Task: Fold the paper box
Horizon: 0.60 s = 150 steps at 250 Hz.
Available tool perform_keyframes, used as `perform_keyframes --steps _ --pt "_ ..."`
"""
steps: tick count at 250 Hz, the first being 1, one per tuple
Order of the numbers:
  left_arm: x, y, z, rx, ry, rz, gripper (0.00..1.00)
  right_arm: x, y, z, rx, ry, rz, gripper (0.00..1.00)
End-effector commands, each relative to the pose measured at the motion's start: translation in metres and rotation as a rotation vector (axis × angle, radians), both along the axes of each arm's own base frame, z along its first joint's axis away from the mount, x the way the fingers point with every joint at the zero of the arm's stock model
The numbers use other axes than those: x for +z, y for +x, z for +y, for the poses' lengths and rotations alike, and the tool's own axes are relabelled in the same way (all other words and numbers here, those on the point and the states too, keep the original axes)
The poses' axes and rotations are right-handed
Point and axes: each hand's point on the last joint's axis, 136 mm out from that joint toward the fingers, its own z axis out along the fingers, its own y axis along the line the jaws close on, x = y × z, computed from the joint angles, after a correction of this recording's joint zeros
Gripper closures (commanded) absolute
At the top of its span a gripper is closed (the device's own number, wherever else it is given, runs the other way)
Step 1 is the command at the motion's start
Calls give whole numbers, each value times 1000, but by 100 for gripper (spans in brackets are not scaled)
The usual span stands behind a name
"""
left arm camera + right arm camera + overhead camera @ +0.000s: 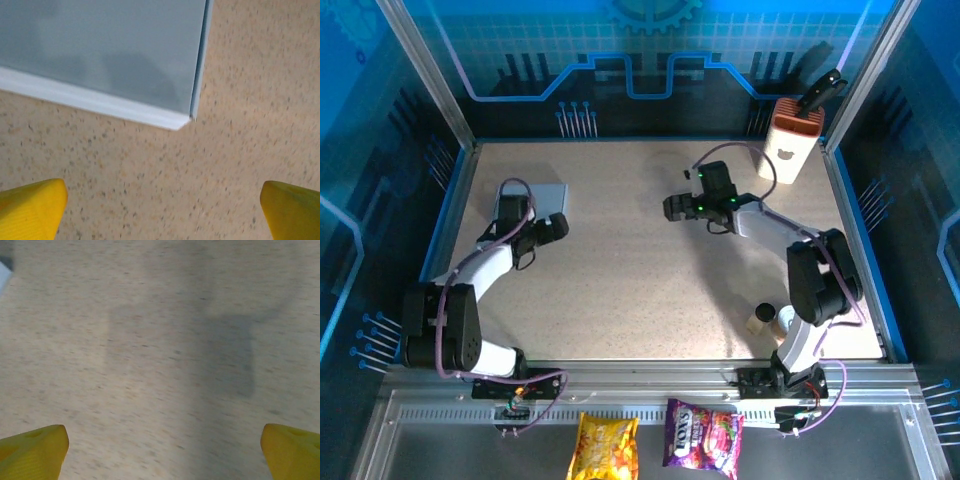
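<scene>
The paper box (545, 197) lies flat and closed at the table's left, a pale grey shallow rectangle; its left part is hidden under my left arm. In the left wrist view its grey lid (100, 50) and white edge take up the upper left, one corner pointing at the jaws. My left gripper (558, 228) (162, 215) hovers just off that near right corner, open, yellow fingertips (30, 207) wide apart over bare table. My right gripper (672, 208) (162, 455) is at mid-table, well right of the box, open with nothing between its fingertips (292, 450).
A tall white-and-orange container (790, 142) stands at the back right corner. Two small cylinders (770, 320) sit by the right arm's base. Two snack bags (605, 445) (705, 435) lie off the table's front edge. Frame walls border the table.
</scene>
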Motion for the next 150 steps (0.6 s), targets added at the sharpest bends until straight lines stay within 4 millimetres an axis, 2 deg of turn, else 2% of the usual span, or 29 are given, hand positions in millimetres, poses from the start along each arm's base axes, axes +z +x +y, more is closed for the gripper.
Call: perform_keyframes --steps 1,44,61,67,85,108,150 --pt "27 8 3 -41 110 -169 0 -3 -8 -55 -56 -161 -28 1" --pt "31 6 -10 -160 235 -385 0 -10 -8 -125 -187 -315 -118 1" --pt "28 6 -12 -185 255 -431 0 -6 -4 -147 -256 -318 -181 1" --pt "28 8 -13 -192 259 -443 0 -11 -7 -153 -266 -308 -193 1" --pt "29 13 -13 -192 272 -475 0 -11 -6 -162 -283 -252 -281 1" --pt "31 18 -14 -190 270 -528 0 -19 -11 -170 -296 -175 -287 1" --pt "9 18 -20 -235 267 -548 0 -18 -26 -159 -228 -116 -392 1"
